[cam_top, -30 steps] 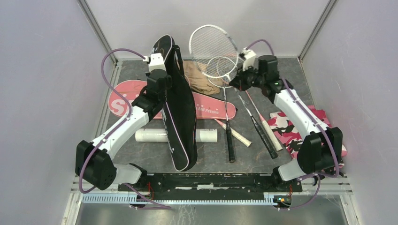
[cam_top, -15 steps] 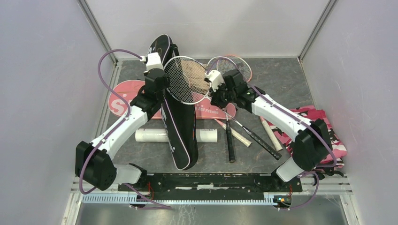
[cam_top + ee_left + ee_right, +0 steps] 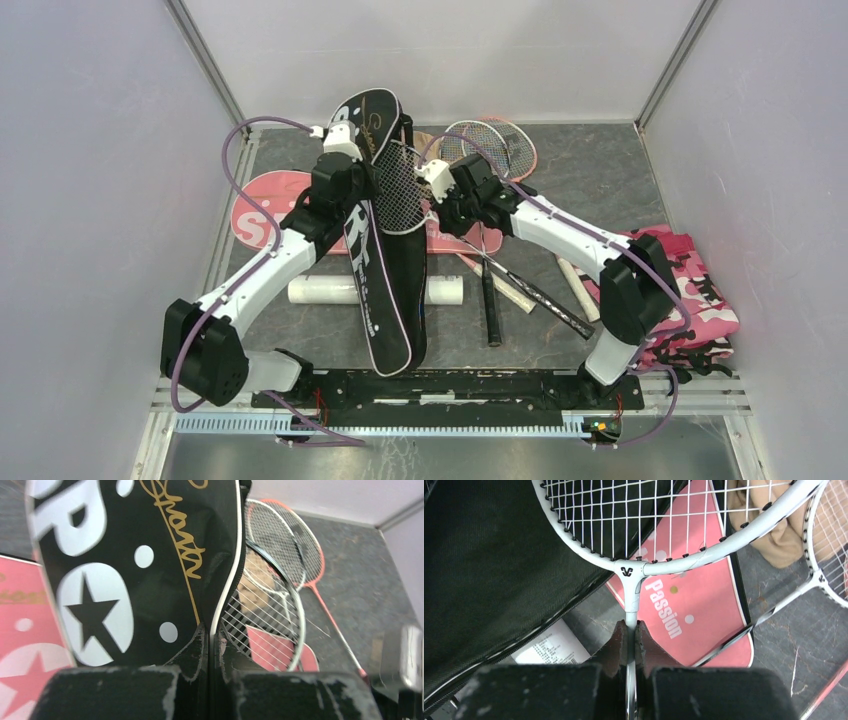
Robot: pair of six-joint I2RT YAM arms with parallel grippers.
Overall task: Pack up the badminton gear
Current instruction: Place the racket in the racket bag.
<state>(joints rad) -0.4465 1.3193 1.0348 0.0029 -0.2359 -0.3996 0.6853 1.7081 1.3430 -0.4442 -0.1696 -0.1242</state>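
**Left arm.** Left gripper (image 3: 212, 642) is clenched on the white-piped edge of the black cover (image 3: 385, 290). The cover is lifted at its wide end and runs lengthwise from the far tabletop (image 3: 600, 170) toward the arm bases. "SPORT" print and a gold script show on the cover's face in the left wrist view.

**Right arm.** Right gripper (image 3: 630, 632) is clamped on the thin shaft of the white racket (image 3: 630, 572), just below the throat. The racket head sits against the cover's open side. Part of the frame is hidden behind the held flap, so how far it is inside cannot be told.

**Other items, all on tabletop:**
- Pink cover (image 3: 265, 215): flat, under the black cover, crosswise L to R.
- White tube (image 3: 320, 290): near side, also under the black cover, both ends visible.
- More rackets (image 3: 515, 140): heads at far centre, beside the right gripper; handles lie R of the tube.
- Tan cloth (image 3: 774, 535): beneath the far racket heads.
- Camo cloth (image 3: 700, 300): R edge, by the right arm's elbow.
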